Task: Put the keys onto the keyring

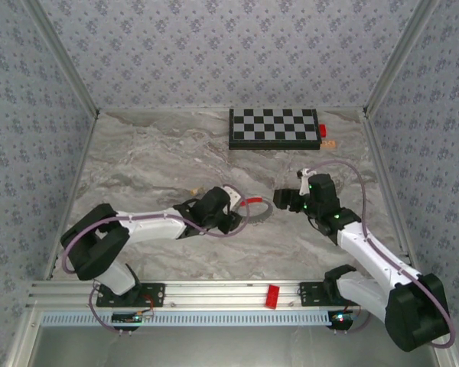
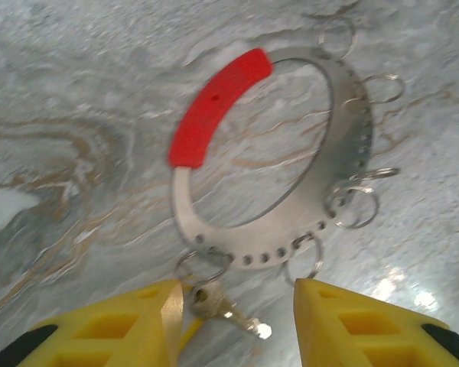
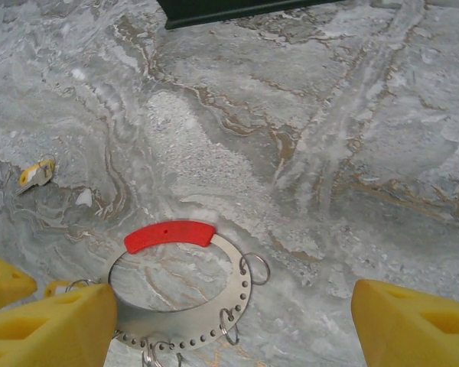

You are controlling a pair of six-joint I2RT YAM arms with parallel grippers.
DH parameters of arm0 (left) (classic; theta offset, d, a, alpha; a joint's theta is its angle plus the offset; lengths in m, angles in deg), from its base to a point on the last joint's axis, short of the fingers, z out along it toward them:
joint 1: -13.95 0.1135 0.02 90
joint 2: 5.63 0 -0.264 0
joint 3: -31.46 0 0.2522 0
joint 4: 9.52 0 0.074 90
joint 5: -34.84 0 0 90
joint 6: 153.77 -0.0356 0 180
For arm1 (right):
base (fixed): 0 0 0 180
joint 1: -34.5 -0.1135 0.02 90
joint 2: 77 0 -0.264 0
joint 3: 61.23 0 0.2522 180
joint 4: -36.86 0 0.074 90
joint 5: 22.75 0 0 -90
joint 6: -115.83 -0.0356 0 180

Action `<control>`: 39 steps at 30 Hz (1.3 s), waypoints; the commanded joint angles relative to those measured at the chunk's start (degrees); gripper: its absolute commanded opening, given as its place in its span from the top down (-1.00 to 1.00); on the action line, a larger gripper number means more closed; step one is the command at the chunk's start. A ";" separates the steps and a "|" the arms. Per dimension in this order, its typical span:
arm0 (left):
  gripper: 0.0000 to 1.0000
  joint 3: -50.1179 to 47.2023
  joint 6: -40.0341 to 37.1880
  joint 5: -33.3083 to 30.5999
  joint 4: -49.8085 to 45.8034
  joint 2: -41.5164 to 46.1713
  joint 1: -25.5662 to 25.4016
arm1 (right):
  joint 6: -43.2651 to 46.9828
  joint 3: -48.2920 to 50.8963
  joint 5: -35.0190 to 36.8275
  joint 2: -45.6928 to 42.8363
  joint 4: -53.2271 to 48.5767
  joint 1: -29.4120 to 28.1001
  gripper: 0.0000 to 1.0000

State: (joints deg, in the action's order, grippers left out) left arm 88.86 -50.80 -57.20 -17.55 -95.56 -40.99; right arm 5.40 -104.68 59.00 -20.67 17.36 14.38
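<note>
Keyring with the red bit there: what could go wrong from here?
1. The brass key lies flat on the table between the fingers of the left gripper, at the edge of the keyring; closing might flick it away instead of gripping it.
2. Small split rings loop through the keyring; a finger could snag one and drag everything.
3. The right gripper is open, both fingers clear of the keyring; a bump may slide it.

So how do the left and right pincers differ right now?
The left pincer has its fingers closer together than the right pincer. The left pincer brackets a brass key at the keyring's holed edge; the right pincer has the keyring off toward one finger. Both have yellow fingers, stand open, hold nothing and face the keyring from opposite sides.
</note>
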 commanded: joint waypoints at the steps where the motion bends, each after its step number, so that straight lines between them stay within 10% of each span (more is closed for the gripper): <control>1: 0.19 2.68 -3.04 2.13 0.58 -2.29 -1.67 | -1.79 0.78 -3.07 -0.22 1.26 0.86 -0.63; 19: 0.40 6.55 -5.86 1.70 -1.87 -9.83 -2.72 | -1.65 1.03 -4.49 2.67 3.29 1.09 -0.63; 28: 1.00 6.44 -6.19 0.65 -3.28 -8.37 -2.72 | -1.52 1.22 -4.82 3.08 4.03 0.79 -0.63; 39: 1.00 13.09 -12.53 -4.57 -13.64 -0.13 -2.73 | -0.13 -1.43 -5.18 -1.09 4.80 -2.82 -0.58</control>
State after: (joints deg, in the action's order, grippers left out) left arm 98.30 -59.83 -59.45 -27.12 -99.32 -43.50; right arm 4.27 -104.09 54.14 -19.68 21.21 12.98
